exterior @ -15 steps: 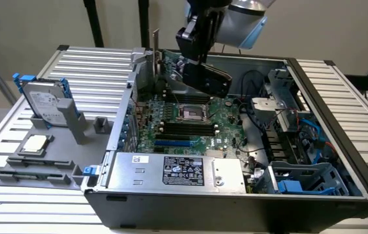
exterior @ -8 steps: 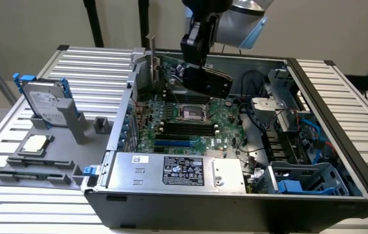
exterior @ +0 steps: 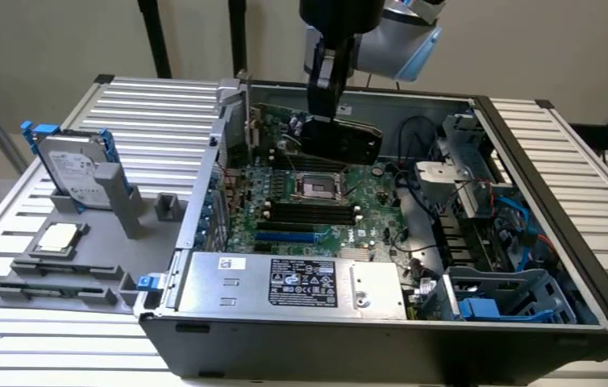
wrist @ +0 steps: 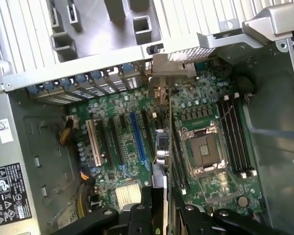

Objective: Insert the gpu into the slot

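While the big computer case [exterior: 562,242] lay open on the gray table [exterior: 153,121], the claw [exterior: 323,109] hung over it from 12 o'clock in the exterior view. The claw was closed on the black card [exterior: 339,139] and gripped it by its top edge. The card hung a bit tilted, up above the green board [exterior: 374,201], near the far wall of the case.

The square chip holder [exterior: 317,187] sat on the board at about 6 o'clock from the card. Past it, also toward 6 o'clock, lay the black strips [exterior: 310,214]. The blue slot [exterior: 285,238] came next, at about 7 o'clock from the card and well apart from it. Nothing was in the blue slot. The silver box [exterior: 282,282] with the black label sat at 6 o'clock from the slot, at the near edge of the case.

Out on the table, at 9 o'clock from the case, a hard drive [exterior: 76,171] stood up in a gray stand. A small square chip [exterior: 59,236] lay at 6 o'clock from it.

From the wrist view, the card [wrist: 162,152] showed edge-on, with the claw [wrist: 162,210] pinching it from both sides. The card sat over the board between the blue slot [wrist: 137,137] and the chip holder [wrist: 203,152], not in the slot.
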